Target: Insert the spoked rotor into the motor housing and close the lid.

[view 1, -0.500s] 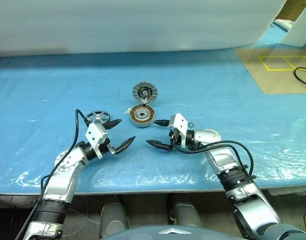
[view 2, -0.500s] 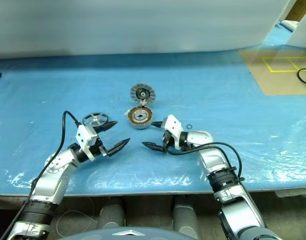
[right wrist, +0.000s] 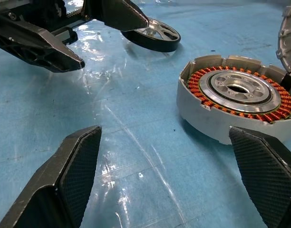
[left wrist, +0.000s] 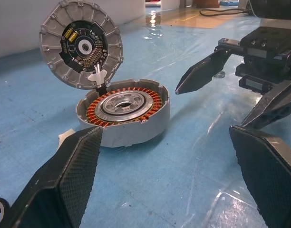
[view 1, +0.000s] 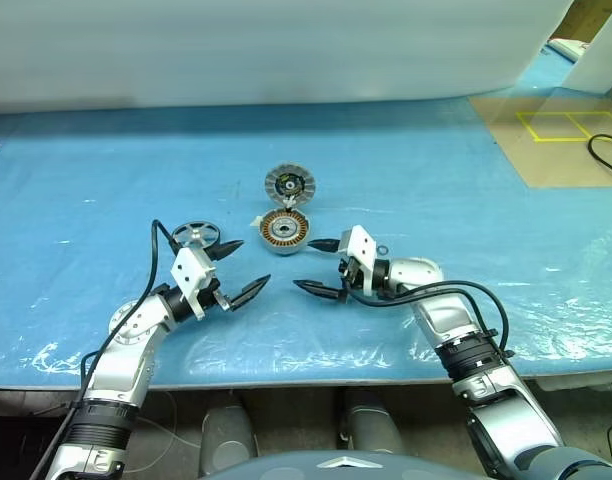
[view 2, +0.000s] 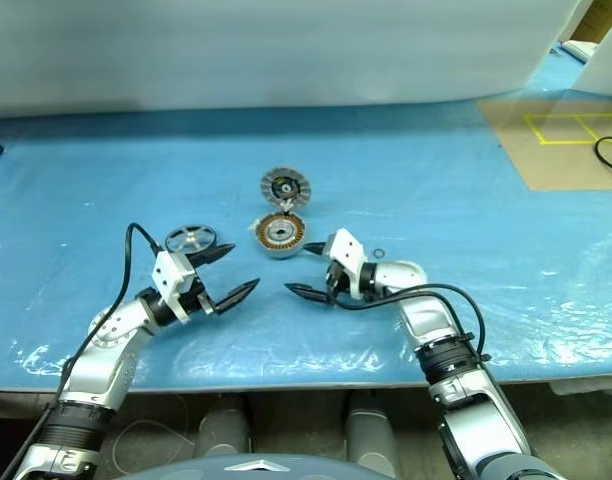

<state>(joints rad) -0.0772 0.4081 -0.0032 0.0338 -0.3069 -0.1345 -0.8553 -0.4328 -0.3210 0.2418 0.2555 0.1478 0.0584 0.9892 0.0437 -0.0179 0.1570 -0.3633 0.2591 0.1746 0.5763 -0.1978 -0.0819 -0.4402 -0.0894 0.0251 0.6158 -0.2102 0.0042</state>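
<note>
Blue sheeting covers the tabletop; the spoked rotor lies flat just beyond the left end effector, released and empty like the right end effector. The motor housing sits open, the lid apparently propped behind it. Nothing is inserted yet; picking up the rotor is still to come.

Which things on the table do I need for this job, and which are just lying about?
Needed:
spoked rotor
motor housing
lid, standing open behind the housing

Lying about:
small ring beside the right arm
yellow-taped board
black cable
</note>
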